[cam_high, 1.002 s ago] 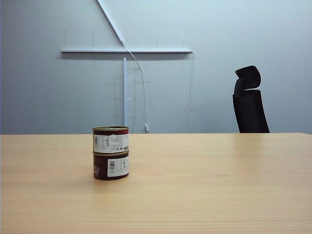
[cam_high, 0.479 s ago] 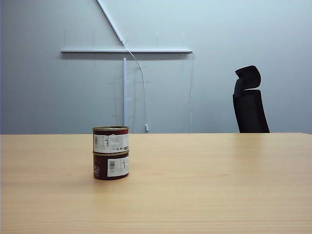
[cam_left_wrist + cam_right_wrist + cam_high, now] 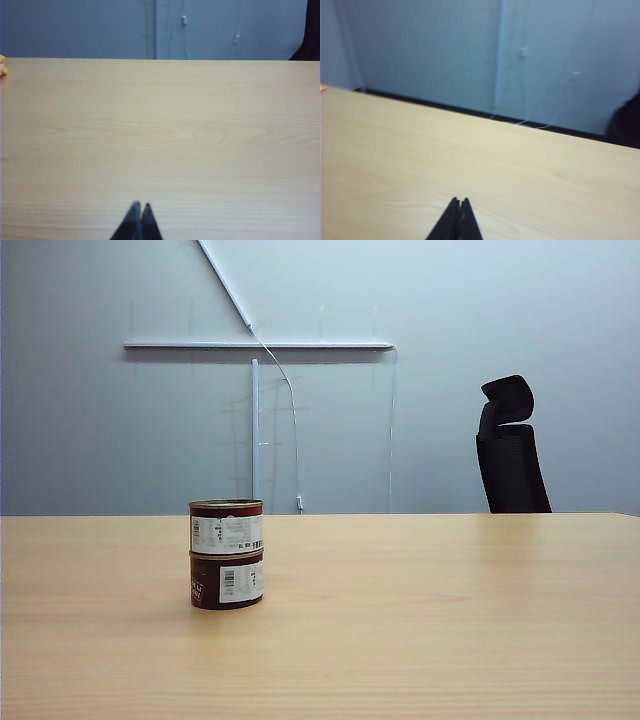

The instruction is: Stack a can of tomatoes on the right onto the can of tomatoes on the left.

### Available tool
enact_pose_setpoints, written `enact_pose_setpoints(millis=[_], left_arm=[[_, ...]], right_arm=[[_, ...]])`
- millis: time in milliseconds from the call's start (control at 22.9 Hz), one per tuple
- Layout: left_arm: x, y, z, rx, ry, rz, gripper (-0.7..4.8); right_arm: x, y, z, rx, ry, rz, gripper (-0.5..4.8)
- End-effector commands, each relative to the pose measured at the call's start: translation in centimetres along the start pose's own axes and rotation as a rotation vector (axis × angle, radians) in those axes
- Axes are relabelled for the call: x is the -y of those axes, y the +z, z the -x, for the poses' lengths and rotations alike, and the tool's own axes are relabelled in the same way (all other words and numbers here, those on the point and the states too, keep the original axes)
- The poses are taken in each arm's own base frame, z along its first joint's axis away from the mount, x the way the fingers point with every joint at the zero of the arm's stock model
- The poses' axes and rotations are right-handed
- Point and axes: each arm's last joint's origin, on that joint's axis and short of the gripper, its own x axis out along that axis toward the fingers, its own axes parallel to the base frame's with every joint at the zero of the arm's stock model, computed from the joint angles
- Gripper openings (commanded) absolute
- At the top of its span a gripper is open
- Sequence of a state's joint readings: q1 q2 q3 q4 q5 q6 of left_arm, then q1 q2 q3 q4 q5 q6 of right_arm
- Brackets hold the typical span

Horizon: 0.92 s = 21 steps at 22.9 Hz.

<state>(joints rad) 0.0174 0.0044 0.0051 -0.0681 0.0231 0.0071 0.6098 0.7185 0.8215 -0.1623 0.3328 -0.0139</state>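
Stack is done: upper can [image 3: 227, 528] is seated squarely on lower can [image 3: 227, 581], left of centre on the table [image 3: 420, 620]. Left gripper [image 3: 139, 206] and right gripper [image 3: 459, 201] are closed on nothing, seen only in wrist views over bare tabletop. Only parking is judged to be left.

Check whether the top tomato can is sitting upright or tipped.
Upright. The upper dark-red tin can sits squarely on the lower dark-red tin can, rim level, sides aligned, no gripper touching.
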Motion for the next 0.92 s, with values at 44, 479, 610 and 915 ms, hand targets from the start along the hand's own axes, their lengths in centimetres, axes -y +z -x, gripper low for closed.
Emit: enact_pose_setpoints(millis=[44,479,610,915], left_arm=[[0.0,0.2,0.0,0.011,0.001,0.000,-0.04],[0.0,0.2,0.0,0.010,0.001,0.000,-0.04],[0.0,0.2,0.0,0.010,0.001,0.000,-0.04],[0.0,0.2,0.0,0.007,0.001,0.000,-0.04]], right_arm=[[1.4,-2.2,0.7,-0.011,-0.016,0.002,-0.08],[5.1,-16.4,3.4,0.081,-0.109,-0.066,-0.08],[5.2,-18.0,3.9,0.120,-0.127,-0.087,-0.08],[5.2,-19.3,4.2,0.101,-0.138,-0.091,-0.08]])
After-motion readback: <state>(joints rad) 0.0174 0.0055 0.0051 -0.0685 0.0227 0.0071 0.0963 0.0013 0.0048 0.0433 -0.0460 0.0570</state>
